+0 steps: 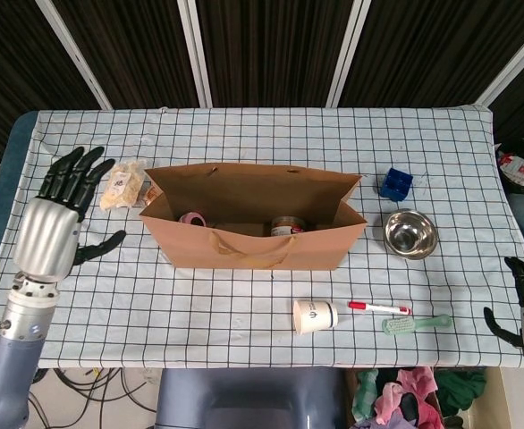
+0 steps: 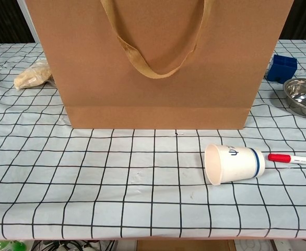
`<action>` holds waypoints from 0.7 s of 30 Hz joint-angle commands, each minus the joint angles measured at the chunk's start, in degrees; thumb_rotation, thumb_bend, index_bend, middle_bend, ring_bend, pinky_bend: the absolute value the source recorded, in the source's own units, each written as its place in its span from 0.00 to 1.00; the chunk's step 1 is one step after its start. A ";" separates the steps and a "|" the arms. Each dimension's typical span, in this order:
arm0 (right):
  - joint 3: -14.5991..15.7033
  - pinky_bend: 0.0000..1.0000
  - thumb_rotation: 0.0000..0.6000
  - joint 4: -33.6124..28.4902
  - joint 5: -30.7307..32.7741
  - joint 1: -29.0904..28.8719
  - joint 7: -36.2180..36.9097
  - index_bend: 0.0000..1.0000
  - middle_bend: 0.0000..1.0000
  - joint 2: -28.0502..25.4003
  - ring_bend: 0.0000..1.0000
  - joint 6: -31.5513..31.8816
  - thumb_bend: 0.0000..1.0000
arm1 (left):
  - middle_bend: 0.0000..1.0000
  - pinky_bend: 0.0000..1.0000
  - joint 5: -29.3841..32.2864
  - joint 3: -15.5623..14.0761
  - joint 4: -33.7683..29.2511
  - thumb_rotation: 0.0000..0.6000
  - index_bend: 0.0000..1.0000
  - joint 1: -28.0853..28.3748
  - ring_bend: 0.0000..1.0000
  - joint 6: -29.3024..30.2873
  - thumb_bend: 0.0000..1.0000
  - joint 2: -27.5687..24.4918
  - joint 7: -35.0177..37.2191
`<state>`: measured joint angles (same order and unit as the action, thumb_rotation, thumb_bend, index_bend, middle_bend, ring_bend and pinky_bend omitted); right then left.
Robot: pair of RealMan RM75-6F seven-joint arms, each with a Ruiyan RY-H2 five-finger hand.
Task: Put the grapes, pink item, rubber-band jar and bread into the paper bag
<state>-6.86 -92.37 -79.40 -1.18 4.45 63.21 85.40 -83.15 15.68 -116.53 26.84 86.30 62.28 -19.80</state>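
Left robot hand [image 1: 54, 223], fingers spread and empty, hovers beside the pale wrapped bread [image 1: 123, 186] lying on the table [image 1: 244, 304] just left of the brown paper bag [image 1: 253, 250]. A careless reach could knock the upright bag. Inside: a pink item [image 1: 190, 218] and the rubber-band jar [image 1: 286, 225]; grapes not discernible. Right robot hand [image 1: 519, 308], at the frame edge, open and empty.

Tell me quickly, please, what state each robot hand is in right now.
Left robot hand: open, fingers spread, holding nothing.
Right robot hand: only partly in frame; open, holding nothing.
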 commanded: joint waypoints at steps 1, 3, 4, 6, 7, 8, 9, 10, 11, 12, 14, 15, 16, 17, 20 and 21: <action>-0.04 0.33 1.00 -0.02 0.06 0.02 -0.03 0.10 0.09 0.00 0.18 0.04 0.30 | 0.07 0.12 -1.40 -4.07 5.84 1.00 0.12 -3.76 0.00 1.58 0.06 -0.60 6.89; -0.06 0.33 1.00 -0.03 0.12 0.01 -0.05 0.10 0.09 0.01 0.18 0.01 0.30 | 0.07 0.12 -0.15 -5.11 9.10 1.00 0.12 -4.38 0.00 0.36 0.06 0.17 9.69; -0.07 0.33 1.00 -0.02 0.13 -0.01 -0.08 0.10 0.09 0.02 0.18 -0.03 0.30 | 0.07 0.12 0.83 -5.44 11.31 1.00 0.12 -4.38 0.00 -0.72 0.06 0.98 11.39; -0.06 0.33 1.00 0.02 0.15 -0.04 -0.10 0.10 0.09 0.02 0.18 -0.11 0.30 | 0.07 0.13 3.24 -5.83 16.63 1.00 0.12 -3.98 0.00 -3.46 0.06 3.23 13.80; -0.07 0.33 1.00 0.03 0.11 -0.06 -0.10 0.10 0.09 0.01 0.18 -0.09 0.30 | 0.07 0.13 5.19 -5.82 21.13 1.00 0.12 -3.22 0.00 -5.93 0.06 5.49 15.23; -0.05 0.33 1.00 0.04 0.08 -0.05 -0.09 0.10 0.09 -0.01 0.18 -0.10 0.30 | 0.08 0.13 6.82 -5.38 25.02 1.00 0.13 -2.23 0.00 -8.09 0.06 7.64 16.55; -0.04 0.33 1.00 0.02 0.09 -0.04 -0.05 0.10 0.09 -0.01 0.18 -0.12 0.30 | 0.08 0.13 7.64 -5.06 27.86 1.00 0.13 -1.48 0.00 -9.58 0.06 9.22 17.76; -0.04 0.33 1.00 0.01 0.10 -0.05 -0.03 0.10 0.09 -0.02 0.18 -0.13 0.30 | 0.08 0.13 8.20 -4.79 30.08 1.00 0.13 -0.89 0.00 -10.74 0.06 10.44 18.69; -0.05 0.33 1.00 0.02 0.12 -0.04 -0.02 0.10 0.09 -0.02 0.18 -0.14 0.30 | 0.08 0.13 8.58 -4.66 31.36 1.00 0.13 -0.55 0.00 -11.48 0.06 11.16 19.20; -0.06 0.33 1.00 0.02 0.18 -0.03 -0.02 0.10 0.09 -0.03 0.18 -0.14 0.30 | 0.08 0.13 9.22 -4.40 33.37 1.00 0.13 0.06 0.00 -12.69 0.06 12.27 19.82; -0.08 0.33 1.00 0.01 0.25 -0.02 0.03 0.10 0.09 -0.04 0.18 -0.17 0.30 | 0.08 0.13 10.03 -3.93 36.85 1.00 0.13 1.18 0.00 -14.61 0.06 14.22 20.76; -0.08 0.33 1.00 -0.01 0.27 -0.02 0.03 0.10 0.09 -0.05 0.18 -0.18 0.30 | 0.08 0.13 10.54 -3.67 38.83 1.00 0.13 1.84 0.00 -15.78 0.06 15.36 21.31; -0.08 0.33 1.00 -0.01 0.29 -0.01 0.02 0.10 0.09 -0.07 0.18 -0.19 0.30 | 0.08 0.13 11.00 -3.48 40.73 1.00 0.13 2.52 0.00 -17.03 0.06 16.41 21.71; -0.08 0.33 1.00 -0.01 0.29 0.00 0.02 0.10 0.09 -0.07 0.18 -0.18 0.30 | 0.08 0.13 11.30 -3.38 41.97 1.00 0.13 2.98 0.00 -17.87 0.06 17.08 21.84; -0.08 0.33 1.00 -0.02 0.33 0.01 -0.01 0.10 0.09 -0.07 0.18 -0.18 0.30 | 0.08 0.13 12.43 -3.03 47.24 1.00 0.13 4.93 0.00 -21.17 0.05 19.97 21.79; -0.08 0.33 1.00 -0.04 0.35 0.01 -0.03 0.10 0.09 -0.06 0.18 -0.19 0.30 | 0.08 0.12 12.78 -2.96 48.98 1.00 0.13 5.55 0.00 -22.30 0.04 20.91 21.77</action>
<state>-6.95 -92.41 -79.05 -1.16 4.42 63.15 85.22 -72.03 12.19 -71.53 30.19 67.22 80.20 1.13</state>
